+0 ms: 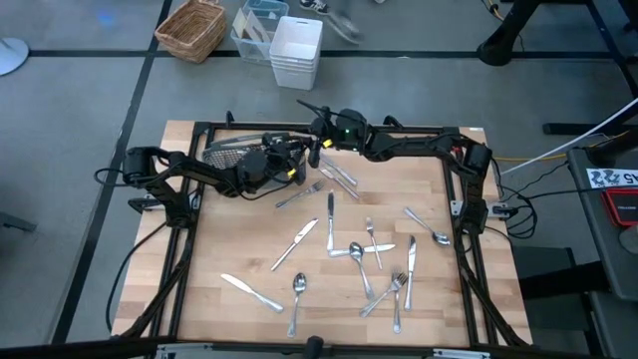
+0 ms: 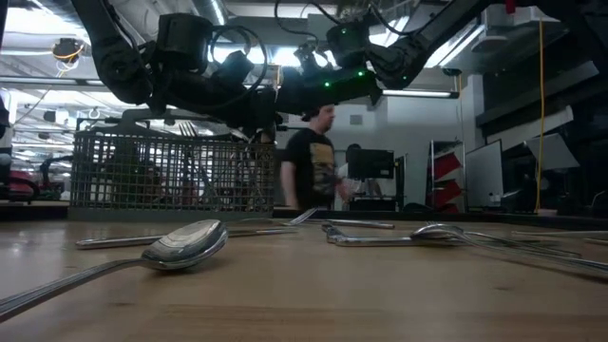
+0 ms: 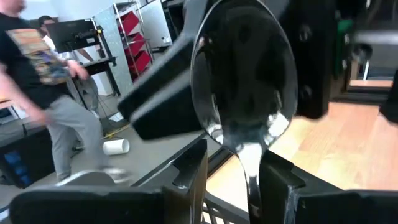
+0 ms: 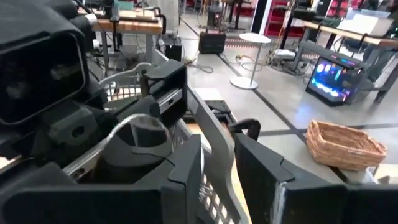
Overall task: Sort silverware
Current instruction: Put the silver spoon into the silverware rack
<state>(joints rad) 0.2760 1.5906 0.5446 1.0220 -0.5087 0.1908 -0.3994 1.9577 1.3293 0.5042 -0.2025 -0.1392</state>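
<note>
You had even, soft overhead light on the pale wooden tabletop (image 1: 249,199) in the high view, with only faint shadows. The low view was dim and backlit: ceiling strip lights glared, the dark arms read as silhouettes, and the near shiny metal spoon (image 2: 185,245) was soft. In the left wrist view, the polished silver spoon bowl (image 3: 242,74) caught reflections, and a walking person (image 3: 43,87) was motion-blurred.

Shiny forks, spoons and knives of the silverware (image 1: 351,249) lie flat and scattered over the wooden worktop (image 1: 229,319), while one spoon (image 3: 242,81) stands bowl-up between dark fingers (image 3: 189,171).
</note>
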